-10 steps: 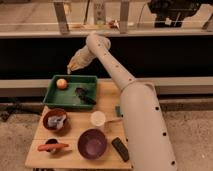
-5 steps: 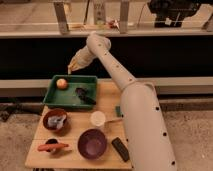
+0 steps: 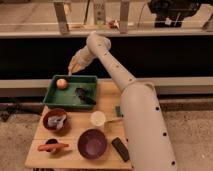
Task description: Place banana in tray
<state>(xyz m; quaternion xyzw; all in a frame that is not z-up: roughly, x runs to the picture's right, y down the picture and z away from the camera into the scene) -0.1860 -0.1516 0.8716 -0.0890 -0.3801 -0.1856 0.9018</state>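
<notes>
The green tray (image 3: 55,101) lies on the far left of the small wooden table (image 3: 35,159). My gripper (image 3: 71,69) hangs just above the tray's far edge, near its middle, at the end of the white arm reaching in from the right. It is open at the pale yellow banana (image 3: 75,62), which points down toward the tray and is still clear of it. A round orange fruit (image 3: 61,83) and a dark object (image 3: 84,95) lie inside the tray.
In front of the tray stand a brown bowl (image 3: 55,120) with something pale in it, a white cup (image 3: 98,119), and a purple bowl (image 3: 92,144). An orange carrot-like stick (image 3: 53,146) and a black block (image 3: 120,149) lie nearby. A dark wall runs behind the table.
The gripper with the banana has opened. Nothing on the table has moved.
</notes>
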